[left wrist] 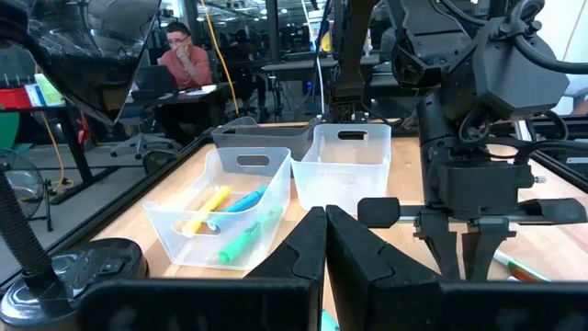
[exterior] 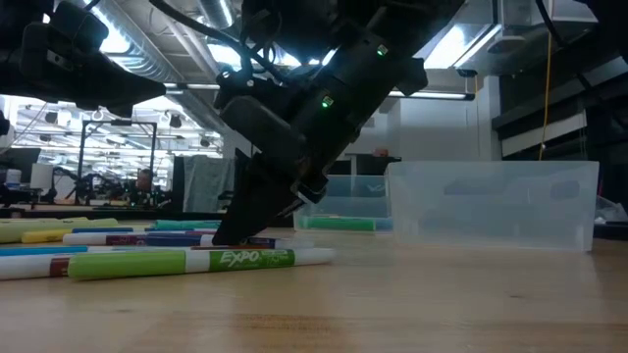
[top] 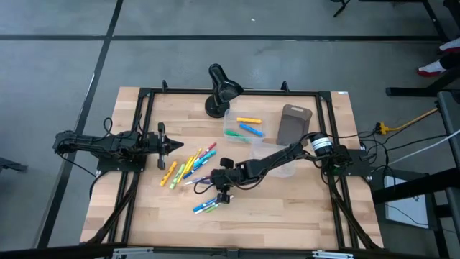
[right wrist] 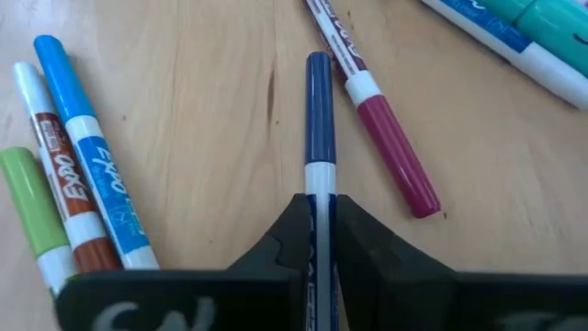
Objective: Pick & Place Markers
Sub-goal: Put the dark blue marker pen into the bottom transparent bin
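Even overhead light, soft shadows, bright glare in the room behind

From above, the wooden surface (top: 287, 208) is evenly lit with only faint shadows. At table height, ceiling lights (exterior: 461, 39) flare white, leaving the right arm (exterior: 314, 108) a dark silhouette; the near green marker (exterior: 186, 261) is sharp, the clear bin (exterior: 491, 206) hazy.

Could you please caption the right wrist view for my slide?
Right gripper closed around a dark blue marker lying on the wooden table.
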